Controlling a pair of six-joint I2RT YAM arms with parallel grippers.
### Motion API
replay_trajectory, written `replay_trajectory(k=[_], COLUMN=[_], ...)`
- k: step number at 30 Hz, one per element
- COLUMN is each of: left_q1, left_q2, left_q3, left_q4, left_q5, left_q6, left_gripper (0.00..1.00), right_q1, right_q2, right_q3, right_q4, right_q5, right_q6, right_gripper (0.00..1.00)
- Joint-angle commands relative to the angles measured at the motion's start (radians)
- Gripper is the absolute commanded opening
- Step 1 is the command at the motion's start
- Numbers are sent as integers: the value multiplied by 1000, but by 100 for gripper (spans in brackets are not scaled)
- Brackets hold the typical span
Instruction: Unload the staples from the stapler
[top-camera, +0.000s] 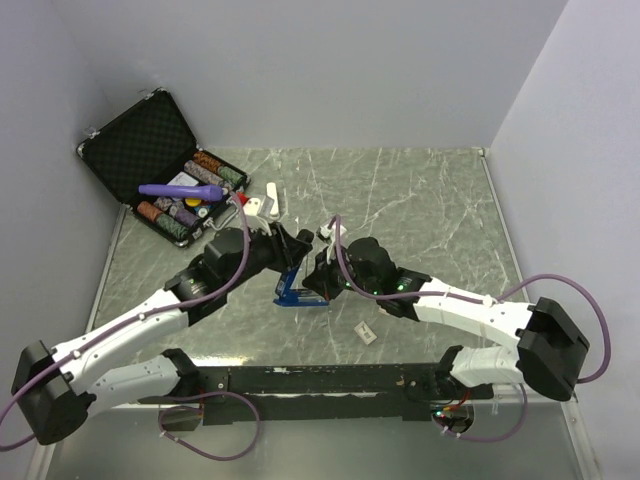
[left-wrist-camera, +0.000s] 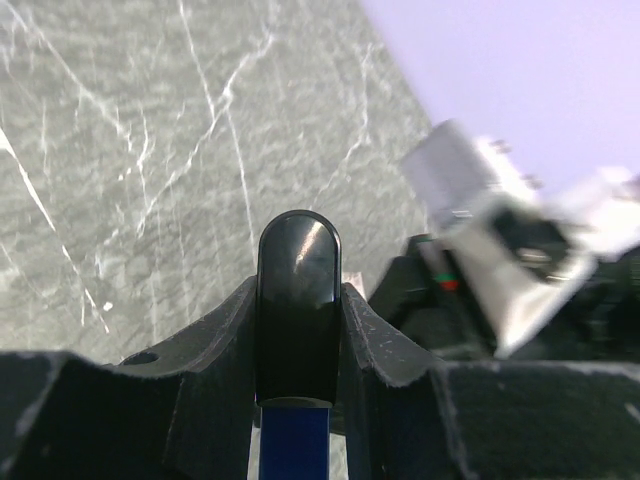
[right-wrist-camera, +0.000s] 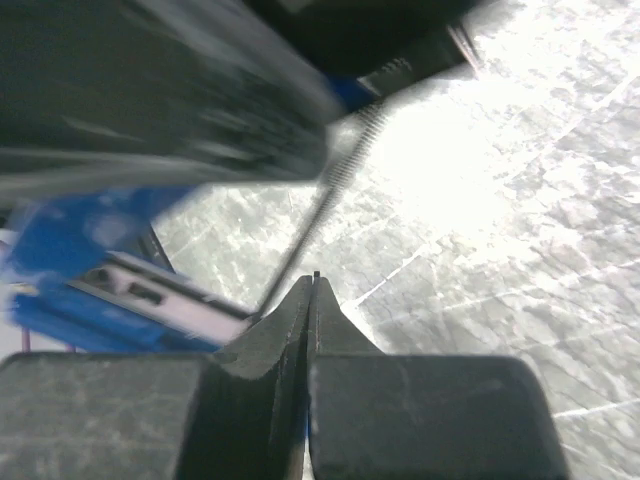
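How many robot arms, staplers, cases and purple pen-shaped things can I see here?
Robot arms: 2, the left arm and the right arm
Staplers: 1, the blue stapler
Cases: 1, the open black case
Purple pen-shaped things: 1, the purple stick lying across the case
Total: 5

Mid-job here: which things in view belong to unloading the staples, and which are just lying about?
Job: stapler; left pincer, shut on its black end; right pincer, shut, close beside it.
Lying about: black case; poker chips in it; purple pen; white object beside the case; small white piece on the table.
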Motion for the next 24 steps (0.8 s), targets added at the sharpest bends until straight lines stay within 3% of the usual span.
replay_trajectory(k=[1, 24], left_q1=[4, 3], left_q2=[-90, 5], left_q3=[49, -11], left_q4=[187, 302], left_q5=[-54, -249], left_q6=[-41, -14], left_gripper=[1, 1], right_q1=[22, 55], right_q2=[26, 158], right_q3=[-21, 47], right_q4=[48, 186], right_q5=[-36, -137], right_q6=[45, 154], right_gripper=[0, 0])
